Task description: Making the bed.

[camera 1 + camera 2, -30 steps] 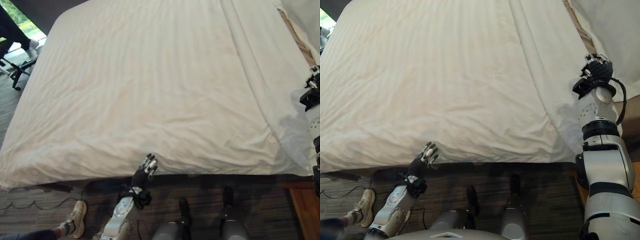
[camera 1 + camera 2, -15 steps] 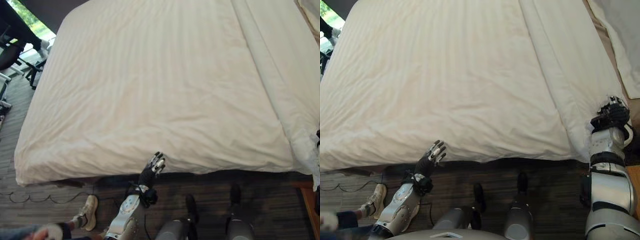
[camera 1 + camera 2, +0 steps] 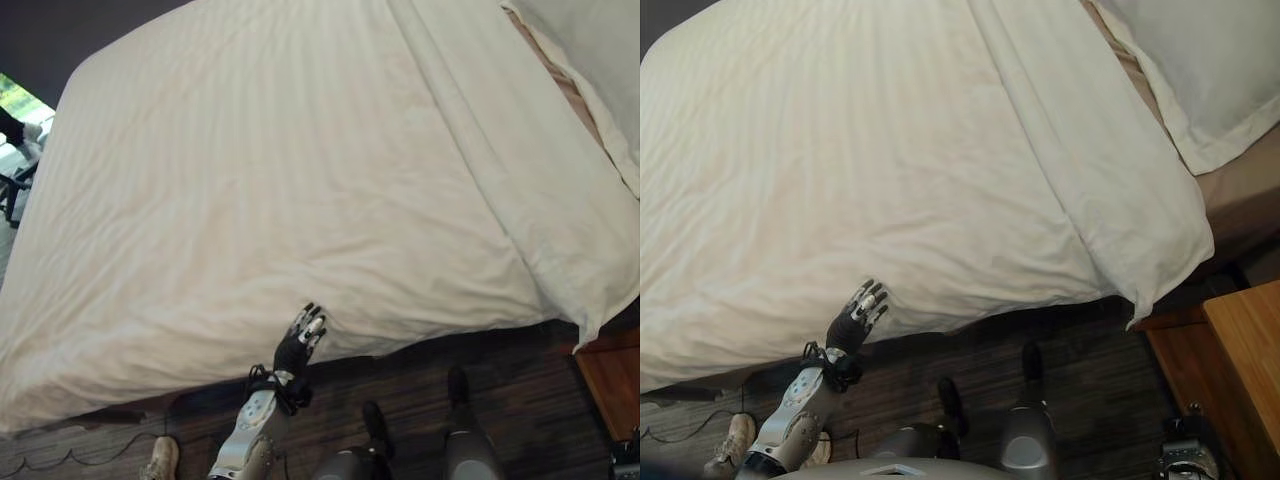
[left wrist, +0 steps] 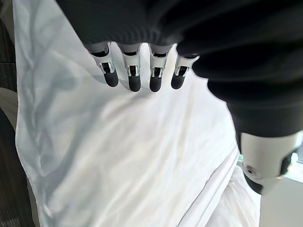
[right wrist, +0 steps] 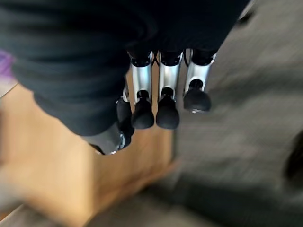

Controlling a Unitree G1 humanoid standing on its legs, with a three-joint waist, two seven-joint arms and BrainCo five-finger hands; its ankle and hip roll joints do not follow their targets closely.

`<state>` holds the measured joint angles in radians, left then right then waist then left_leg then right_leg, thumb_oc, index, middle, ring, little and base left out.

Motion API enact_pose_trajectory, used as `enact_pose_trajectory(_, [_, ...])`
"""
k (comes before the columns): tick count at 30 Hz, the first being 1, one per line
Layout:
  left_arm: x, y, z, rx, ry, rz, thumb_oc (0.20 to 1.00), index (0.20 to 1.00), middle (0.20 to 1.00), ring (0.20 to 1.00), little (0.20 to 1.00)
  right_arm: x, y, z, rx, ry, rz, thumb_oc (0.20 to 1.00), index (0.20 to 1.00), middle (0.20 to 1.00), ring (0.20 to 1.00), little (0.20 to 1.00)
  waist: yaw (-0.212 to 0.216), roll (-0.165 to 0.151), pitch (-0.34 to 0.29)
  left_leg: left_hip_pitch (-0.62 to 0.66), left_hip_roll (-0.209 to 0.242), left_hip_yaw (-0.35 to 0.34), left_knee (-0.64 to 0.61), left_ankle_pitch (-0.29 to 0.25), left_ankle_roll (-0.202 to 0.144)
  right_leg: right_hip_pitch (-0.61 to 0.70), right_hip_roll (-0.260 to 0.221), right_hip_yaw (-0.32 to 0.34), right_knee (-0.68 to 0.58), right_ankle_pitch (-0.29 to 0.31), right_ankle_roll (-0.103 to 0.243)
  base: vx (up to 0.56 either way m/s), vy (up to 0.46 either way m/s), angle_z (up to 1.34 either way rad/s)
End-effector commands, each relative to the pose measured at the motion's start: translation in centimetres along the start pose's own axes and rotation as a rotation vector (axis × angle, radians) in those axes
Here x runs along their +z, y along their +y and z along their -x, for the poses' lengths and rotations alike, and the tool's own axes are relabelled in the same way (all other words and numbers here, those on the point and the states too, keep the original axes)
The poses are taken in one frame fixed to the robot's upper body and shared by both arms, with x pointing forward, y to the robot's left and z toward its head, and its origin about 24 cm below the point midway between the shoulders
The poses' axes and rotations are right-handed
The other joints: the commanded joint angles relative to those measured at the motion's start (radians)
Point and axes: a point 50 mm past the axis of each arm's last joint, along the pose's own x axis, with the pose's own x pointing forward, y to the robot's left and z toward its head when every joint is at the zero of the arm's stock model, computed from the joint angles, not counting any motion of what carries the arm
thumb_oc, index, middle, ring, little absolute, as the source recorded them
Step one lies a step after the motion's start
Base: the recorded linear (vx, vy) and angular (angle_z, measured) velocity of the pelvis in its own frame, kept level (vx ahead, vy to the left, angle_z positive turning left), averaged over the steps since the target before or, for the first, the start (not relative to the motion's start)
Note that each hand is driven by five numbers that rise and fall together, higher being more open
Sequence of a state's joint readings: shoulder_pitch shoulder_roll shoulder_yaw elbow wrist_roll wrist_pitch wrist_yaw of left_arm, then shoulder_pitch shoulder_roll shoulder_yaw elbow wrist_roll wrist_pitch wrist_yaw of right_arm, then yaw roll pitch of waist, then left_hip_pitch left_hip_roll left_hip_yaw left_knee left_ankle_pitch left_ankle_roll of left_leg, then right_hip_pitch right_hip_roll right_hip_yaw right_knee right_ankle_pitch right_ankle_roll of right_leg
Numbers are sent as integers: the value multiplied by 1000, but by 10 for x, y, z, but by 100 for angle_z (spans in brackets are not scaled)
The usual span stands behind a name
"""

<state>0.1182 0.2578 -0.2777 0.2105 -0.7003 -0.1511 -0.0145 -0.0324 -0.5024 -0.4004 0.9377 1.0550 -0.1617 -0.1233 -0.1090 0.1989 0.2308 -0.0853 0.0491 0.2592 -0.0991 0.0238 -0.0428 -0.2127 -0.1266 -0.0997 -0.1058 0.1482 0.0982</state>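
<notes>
A white striped duvet [image 3: 280, 170] lies spread over the bed, with a folded band [image 3: 1060, 130] running along its right side. Its near right corner [image 3: 1145, 300] hangs off the mattress. My left hand [image 3: 301, 337] is at the duvet's near edge, fingers [image 4: 133, 75] straight against the cloth and holding nothing. My right hand [image 5: 163, 90] hangs low beside the bed, its fingers relaxed and empty above the dark floor and a wooden nightstand [image 5: 71, 184]. A white pillow [image 3: 1200, 70] lies at the head of the bed on the right.
The wooden nightstand [image 3: 1250, 360] stands by the bed's near right corner. Dark carpet [image 3: 1080, 360] runs along the near side. A person's shoe [image 3: 735, 435] is on the floor at the lower left, and a person's leg [image 3: 25, 130] shows at the far left.
The camera has swung, so the whole picture has shifted. My right hand has dropped from the duvet's right side to down beside the nightstand. My left hand stays at the near edge.
</notes>
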Motion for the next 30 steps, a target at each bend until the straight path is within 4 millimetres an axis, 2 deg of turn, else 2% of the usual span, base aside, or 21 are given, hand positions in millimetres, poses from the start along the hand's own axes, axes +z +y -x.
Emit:
enact_pose_trajectory(1, [17, 10, -4, 51, -97, -13, 1000, 1000, 1000, 1000, 1000, 41, 51, 8, 117, -306, 23, 1000, 1000, 1000, 1000, 1000, -25, -59, -13, 11, 58, -50, 12, 40, -87, 116, -52, -28, 19, -89, 69, 34, 30, 3])
enact_pose_trajectory(2, [18, 11, -3, 64, -105, -15, 1000, 1000, 1000, 1000, 1000, 56, 59, 15, 137, -407, 48, 1000, 1000, 1000, 1000, 1000, -30, -62, -20, 16, 57, -51, 12, 37, -85, 122, -53, -27, 19, -88, 69, 68, 50, 6])
enact_pose_trajectory(3, [19, 15, -2, 89, -112, -37, 1000, 1000, 1000, 1000, 1000, 80, 75, 34, 126, -602, 131, 1000, 1000, 1000, 1000, 1000, -31, -68, -39, 34, 54, -57, 12, 25, -78, 145, -58, -32, 19, -91, 71, 48, 43, 6])
enact_pose_trajectory(4, [19, 15, -2, 89, -112, -37, 1000, 1000, 1000, 1000, 1000, 80, 75, 34, 124, -602, 132, 1000, 1000, 1000, 1000, 1000, -31, -69, -38, 35, 54, -57, 12, 25, -78, 146, -58, -32, 19, -91, 72, 57, 46, 6])
enact_pose_trajectory(5, [20, 15, -2, 92, -116, -47, 1000, 1000, 1000, 1000, 1000, 89, 84, 41, 124, -670, 145, 1000, 1000, 1000, 1000, 1000, -31, -73, -49, 45, 53, -58, 12, 20, -75, 157, -59, -35, 19, -92, 72, 39, 33, 8])
enact_pose_trajectory(7, [19, 17, -1, 98, -104, -70, 1000, 1000, 1000, 1000, 1000, 94, 98, 50, 152, -734, 206, 1000, 1000, 1000, 1000, 1000, -29, -91, -70, 67, 50, -61, 12, 11, -66, 178, -60, -35, 19, -93, 73, 37, 41, 8])
enact_pose_trajectory(10, [17, 21, 2, 127, -95, -64, 1000, 1000, 1000, 1000, 1000, 92, 108, 60, 195, -776, 282, 1000, 1000, 1000, 1000, 1000, -23, -106, -82, 83, 48, -65, 12, 6, -62, 196, -60, -38, 19, -93, 74, -3, 19, 4])
enact_pose_trajectory(12, [11, 25, 7, 162, -77, -36, 1000, 1000, 1000, 1000, 1000, 74, 124, 71, 297, -767, 338, 1000, 1000, 1000, 1000, 1000, -9, -124, -102, 100, 49, -72, 12, 1, -57, 215, -60, -42, 20, -95, 74, 0, 0, 0])
enact_pose_trajectory(15, [0, 26, 13, 188, -41, -7, 1000, 1000, 1000, 1000, 1000, 44, 134, 83, 418, -687, 362, 1000, 1000, 1000, 1000, 1000, -1, -142, -113, 121, 52, -75, 12, -1, -52, 239, -57, -43, 23, -99, 71, -9, -9, 6])
enact_pose_trajectory(16, [-2, 26, 14, 191, -34, -1, 1000, 1000, 1000, 1000, 1000, 30, 138, 89, 474, -638, 364, 1000, 1000, 1000, 1000, 1000, 0, -149, -115, 127, 53, -77, 12, 0, -52, 246, -56, -43, 24, -100, 70, -33, -11, 3])
enact_pose_trajectory(18, [-6, 25, 15, 205, -23, 7, 1000, 1000, 1000, 1000, 1000, -12, 151, 104, 656, -488, 421, 1000, 1000, 1000, 1000, 1000, 7, -162, -118, 136, 57, -76, 12, 3, -52, 251, -53, -41, 29, -100, 67, -42, -15, 2])
enact_pose_trajectory(20, [-8, 26, 18, 212, -12, 4, 1000, 1000, 1000, 1000, 1000, -38, 155, 117, 785, -426, 554, 1000, 1000, 1000, 1000, 1000, 9, -172, -120, 143, 62, -74, 12, 4, -52, 258, -48, -38, 30, -104, 65, -42, -18, -2])
enact_pose_trajectory(21, [-8, 27, 18, 214, -12, 4, 1000, 1000, 1000, 1000, 1000, -38, 156, 117, 786, -425, 555, 1000, 1000, 1000, 1000, 1000, 8, -172, -119, 144, 62, -74, 12, 4, -52, 259, -48, -38, 30, -104, 65, -35, -17, 0])
enact_pose_trajectory(23, [-7, 27, 20, 211, -23, -55, 1000, 1000, 1000, 1000, 1000, -59, 162, 133, 913, -367, 604, 1000, 1000, 1000, 1000, 1000, 17, -181, -122, 155, 70, -75, 12, 5, -54, 269, -42, -38, 33, -112, 61, -22, -36, 3])
enact_pose_trajectory(24, [-7, 27, 20, 211, -23, -55, 1000, 1000, 1000, 1000, 1000, -59, 161, 133, 913, -367, 604, 1000, 1000, 1000, 1000, 1000, 17, -182, -122, 156, 70, -75, 12, 5, -54, 270, -42, -38, 33, -112, 60, -12, -44, -2])
enact_pose_trajectory(25, [-2, 24, 18, 189, -49, -79, 1000, 1000, 1000, 1000, 1000, -59, 165, 141, 984, -389, 635, 1000, 1000, 1000, 1000, 1000, 20, -188, -124, 166, 76, -73, 12, 6, -56, 275, -39, -39, 42, -120, 60, 0, 0, 0])
enact_pose_trajectory(30, [16, 23, 13, 171, -124, -114, 1000, 1000, 1000, 1000, 1000, -57, 181, 146, 1051, -424, 657, 1000, 1000, 1000, 1000, 1000, 31, -200, -131, 188, 93, -37, 12, 5, -62, 277, -24, -30, 37, -116, 57, -12, -36, -7])
